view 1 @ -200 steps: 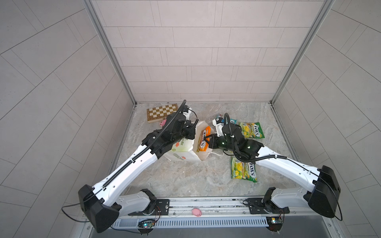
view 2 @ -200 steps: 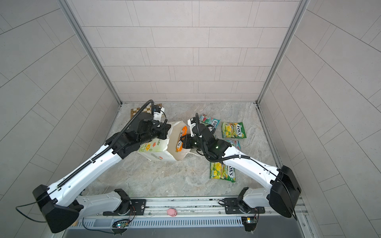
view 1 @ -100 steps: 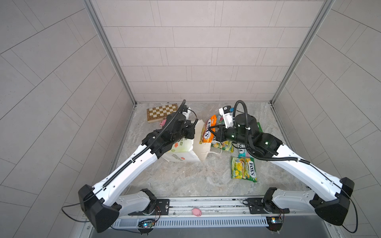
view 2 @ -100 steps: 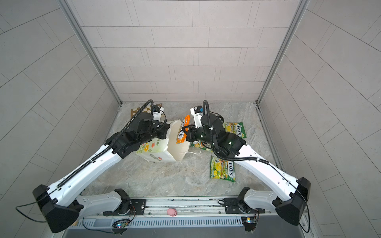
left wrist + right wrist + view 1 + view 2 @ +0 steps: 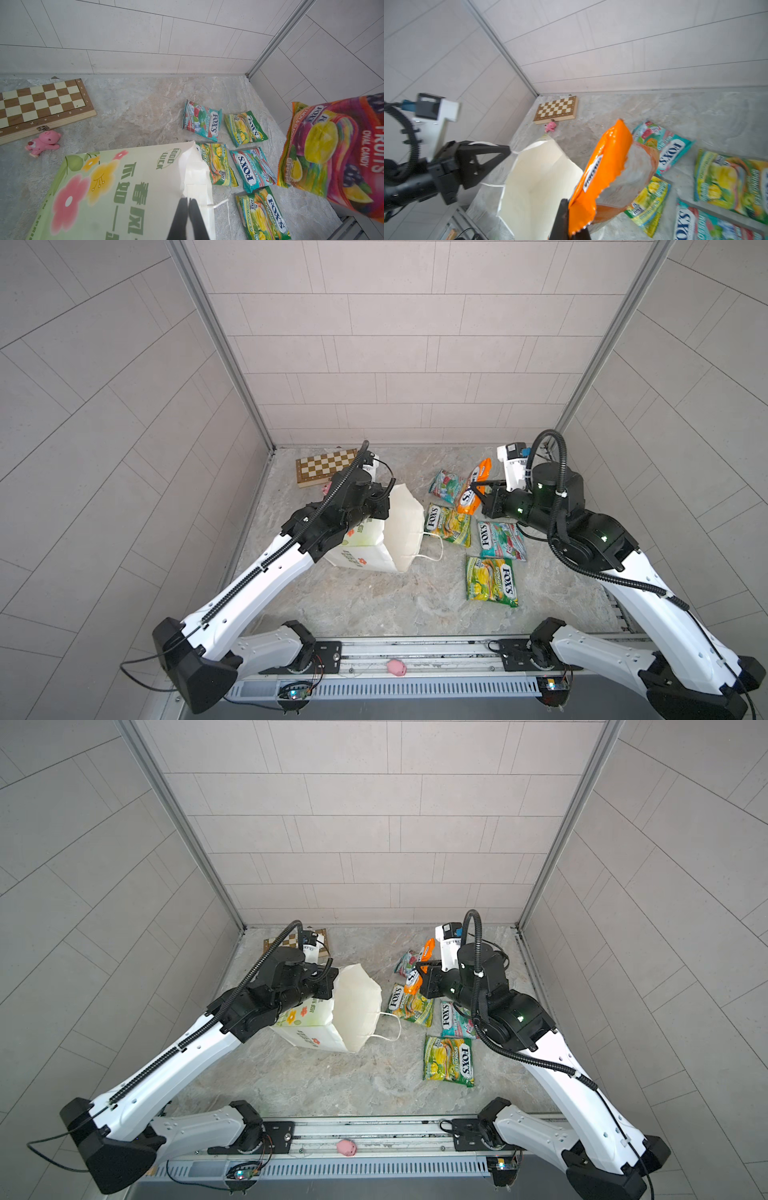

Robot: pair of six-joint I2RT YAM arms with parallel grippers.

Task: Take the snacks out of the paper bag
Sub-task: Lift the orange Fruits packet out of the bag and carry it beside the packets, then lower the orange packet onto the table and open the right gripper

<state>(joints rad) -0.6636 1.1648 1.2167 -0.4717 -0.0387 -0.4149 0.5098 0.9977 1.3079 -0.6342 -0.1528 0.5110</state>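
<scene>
Though light, judged slick, floppy; best pinched at crimped seam. Noted orange FOX'S packet point(image 5: 465, 502) aloft in clamped right claw point(image 5: 478, 488), outside paper bag point(image 5: 365, 549), over surface point(image 5: 374, 601). Noted left claw point(image 5: 188, 202) pinching bag rim.

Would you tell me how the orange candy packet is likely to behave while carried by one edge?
Probably floppy: the orange candy packet bends where the right gripper pinches its edge. Its glossy film looks slippery, so it might slip.

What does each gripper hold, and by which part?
Right gripper: the orange packet, pinched at one edge. Left gripper: the paper bag, by the rim of its mouth.
</scene>
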